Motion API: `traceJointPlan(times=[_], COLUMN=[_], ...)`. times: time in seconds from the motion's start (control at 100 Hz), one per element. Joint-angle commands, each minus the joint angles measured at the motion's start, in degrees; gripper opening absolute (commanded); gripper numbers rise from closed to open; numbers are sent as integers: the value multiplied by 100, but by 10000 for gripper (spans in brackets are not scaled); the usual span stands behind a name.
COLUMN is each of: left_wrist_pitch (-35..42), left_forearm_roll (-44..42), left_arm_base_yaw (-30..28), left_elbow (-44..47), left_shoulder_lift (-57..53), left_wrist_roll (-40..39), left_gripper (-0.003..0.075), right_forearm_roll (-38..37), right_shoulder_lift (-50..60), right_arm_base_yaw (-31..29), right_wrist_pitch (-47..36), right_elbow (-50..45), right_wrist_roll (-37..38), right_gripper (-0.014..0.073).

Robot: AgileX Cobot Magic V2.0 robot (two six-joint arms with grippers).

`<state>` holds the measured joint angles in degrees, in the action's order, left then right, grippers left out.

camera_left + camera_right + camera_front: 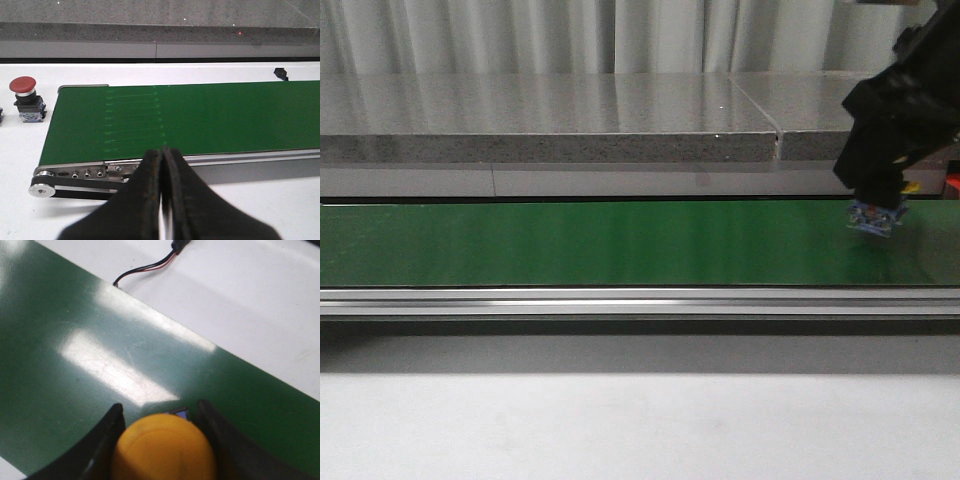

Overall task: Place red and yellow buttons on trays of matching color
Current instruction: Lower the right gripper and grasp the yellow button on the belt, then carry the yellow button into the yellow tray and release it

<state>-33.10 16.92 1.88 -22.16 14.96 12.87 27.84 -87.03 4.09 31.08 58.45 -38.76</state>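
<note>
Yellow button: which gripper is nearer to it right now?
Right. The right gripper has its fingers on either side of the yellow button, above the green belt. The left gripper is shut near the belt's other end, beside the red button.

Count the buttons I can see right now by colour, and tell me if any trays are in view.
Red button: 1, standing on the white table beside the end of the green belt.
Yellow button: 1, between the fingers of the right hand, over the belt.
Trays: 1 partly in view.
Total: 2 buttons.
</note>
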Motion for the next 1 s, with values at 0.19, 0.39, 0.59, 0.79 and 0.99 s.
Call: traceJointPlan(times=[0.19, 0.39, 0.59, 0.79, 0.99], left_wrist_pitch=[385, 385, 385, 385, 385], left_forearm_roll=[115, 115, 115, 115, 115], left_arm_base_yaw=[46, 46, 46, 46, 46], left_elbow=[-154, -154, -154, -154, -154], left_shoulder_lift=[51, 51, 51, 51, 51], left_wrist_roll=[-1, -1, -1, -1, -1], left_gripper=[-19, -19, -19, -19, -19], right_forearm_roll=[114, 60, 44, -152, -734], right_shoulder_lift=[1321, 2043, 2619, 2820, 2820], right_arm_base_yaw=[-1048, -2498, -3688, -4201, -4277], right_wrist_pitch=[464, 1107, 1115, 803, 105], right_elbow=[187, 138, -320, -1008, -1761], right_wrist_roll=[339, 596, 1104, 1535, 1943], right_gripper=[92, 92, 92, 92, 92])
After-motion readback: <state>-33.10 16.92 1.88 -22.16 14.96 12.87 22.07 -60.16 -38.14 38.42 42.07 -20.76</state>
